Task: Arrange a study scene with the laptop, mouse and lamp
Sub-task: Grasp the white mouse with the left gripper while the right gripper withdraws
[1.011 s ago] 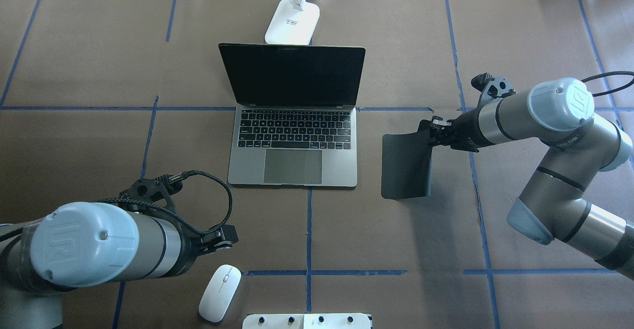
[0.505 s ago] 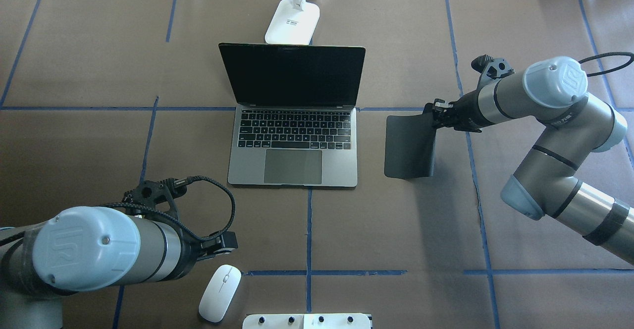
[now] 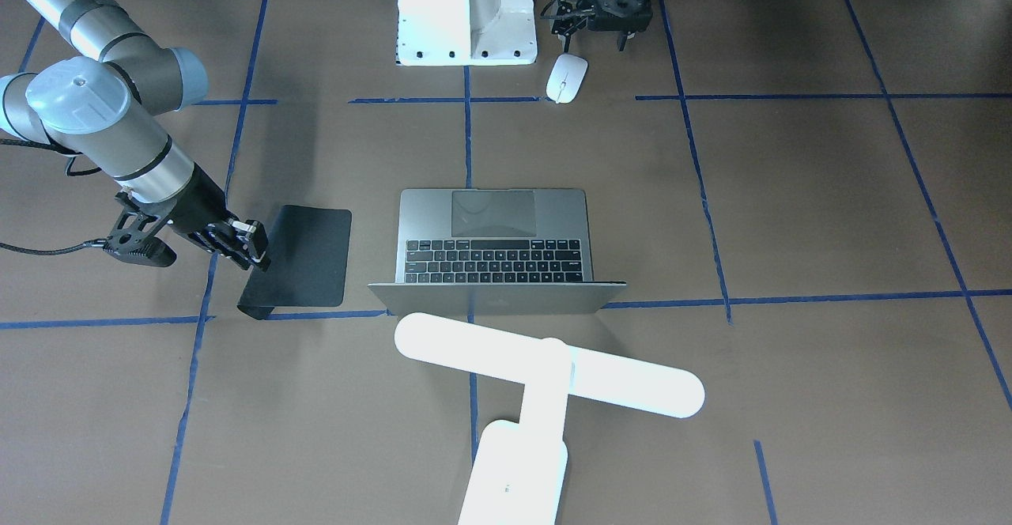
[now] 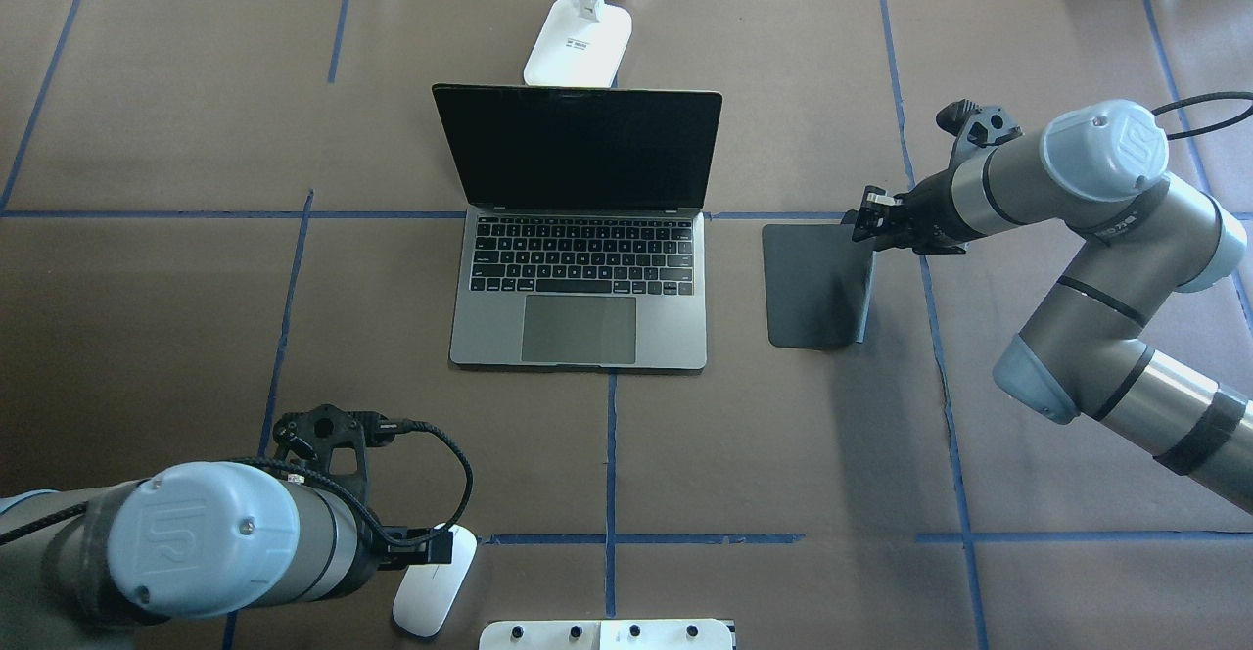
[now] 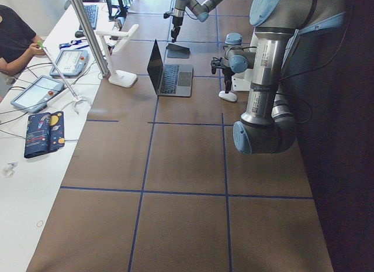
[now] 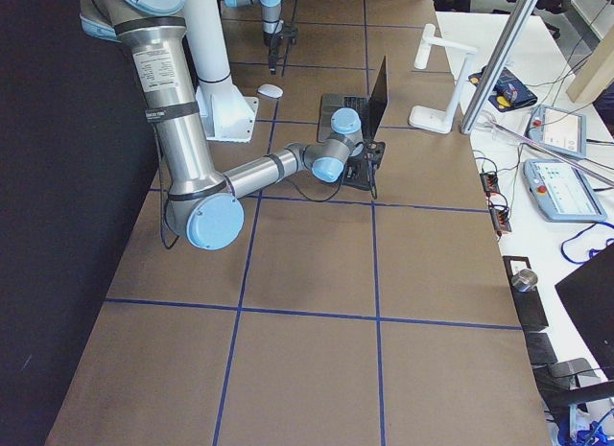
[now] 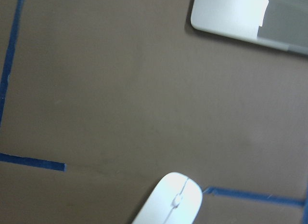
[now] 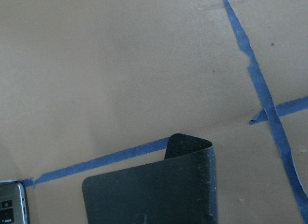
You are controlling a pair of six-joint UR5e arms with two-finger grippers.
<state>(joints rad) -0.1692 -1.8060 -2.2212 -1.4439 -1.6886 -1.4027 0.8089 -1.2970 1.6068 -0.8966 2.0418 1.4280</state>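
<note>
table [image 4: 196, 141]: covered in brown paper, marked off in blue tape lines.

laptop [image 4: 578, 288]: stands open at the middle of the table, screen dark, keyboard and trackpad toward the robot, lid toward the far side.

lamp [image 3: 545, 375]: stands on the far side, base just behind the laptop lid, white bar held crosswise above the table near the lid's top edge.

pedestal [image 3: 466, 11]: white, bolted down at the robot's edge of the table.

mouse pad [image 4: 812, 283]: black, lies just beside the laptop on the robot's right, apart from it; outer edge lifted off the table, far corner curled over.

right gripper [image 4: 866, 214]: jaws opening at the far outer corner of the mouse pad, letting that edge go.

left gripper [image 3: 609, 23]: hangs above the mouse, pointing down; jaws wide open, nothing seen in its hold.

mouse [image 3: 567, 78]: lies flat on the table just beside the pedestal on the robot's left, well apart from the laptop and the mouse pad.
</note>
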